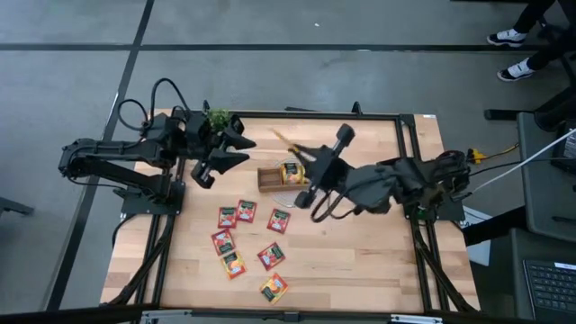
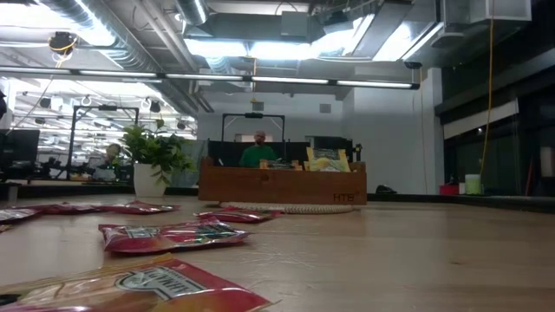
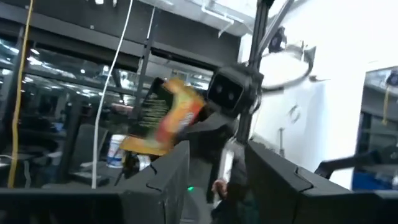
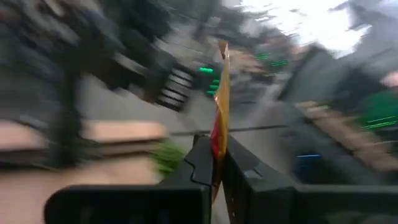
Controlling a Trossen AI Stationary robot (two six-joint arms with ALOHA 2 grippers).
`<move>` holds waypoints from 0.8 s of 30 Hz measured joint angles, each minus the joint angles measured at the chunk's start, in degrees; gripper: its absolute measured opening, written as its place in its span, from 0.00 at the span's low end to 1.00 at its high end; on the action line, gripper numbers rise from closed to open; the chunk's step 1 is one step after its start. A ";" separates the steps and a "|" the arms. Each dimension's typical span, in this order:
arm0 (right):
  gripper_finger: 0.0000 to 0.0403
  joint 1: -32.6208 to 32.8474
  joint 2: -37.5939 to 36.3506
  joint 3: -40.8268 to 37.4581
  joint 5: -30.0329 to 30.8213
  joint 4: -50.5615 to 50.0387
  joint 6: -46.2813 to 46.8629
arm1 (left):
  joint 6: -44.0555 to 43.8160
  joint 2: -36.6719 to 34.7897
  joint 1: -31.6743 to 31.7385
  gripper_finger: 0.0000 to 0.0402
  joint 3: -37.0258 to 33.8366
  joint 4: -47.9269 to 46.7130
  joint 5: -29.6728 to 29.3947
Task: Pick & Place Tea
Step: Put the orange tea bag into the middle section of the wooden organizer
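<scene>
My right gripper [image 1: 297, 148] is raised over the table just beyond the wooden tray [image 1: 281, 177] and is shut on one orange-red tea sachet [image 4: 221, 93]. That sachet shows as a thin orange sliver [image 1: 282, 138] in the high view and as a tilted packet [image 3: 163, 117] in the left wrist view. My left gripper [image 1: 236, 150] is open and empty, left of the tray, beside the potted plant [image 1: 218, 118]. Several red and orange sachets [image 1: 245, 236] lie flat on the table nearer than the tray. Yellow sachets [image 1: 291, 171] stand in the tray. My right gripper pinches the sachet between its two fingers [image 4: 202, 163] by its one edge [image 4: 217, 144]. The rest of the sachet sticks out past the fingertips, seen edge-on. It is lifted clear of the table and tilted, as the left wrist view shows at its held edge [image 3: 194, 119].
The tray [image 2: 282, 184] sits at the table's middle with the plant [image 2: 156, 156] behind its left end. Loose sachets [image 2: 169, 236] cover the near-left part of the wood. Bare table lies to the right and near edges. People's feet [image 1: 517, 54] show beyond the far right corner.
</scene>
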 joint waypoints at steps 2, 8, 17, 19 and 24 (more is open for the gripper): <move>0.04 -0.77 -0.08 0.04 -5.84 -0.62 6.75 | 1.84 0.02 0.04 0.39 0.00 -0.92 0.00; 0.04 -1.89 0.13 -0.07 -16.82 -2.29 19.50 | 5.49 0.02 0.02 0.39 0.00 -3.10 2.84; 0.04 -1.93 0.13 -0.07 -21.78 -2.89 26.88 | 5.67 0.00 0.02 0.39 0.00 -5.02 7.73; 0.04 -1.93 0.32 -0.05 -22.73 -2.87 28.09 | 6.50 0.00 0.00 0.39 0.02 -5.91 8.02; 0.04 -1.91 0.57 -0.04 -22.97 -3.85 29.89 | 9.27 -0.02 0.04 0.39 0.04 -9.12 7.30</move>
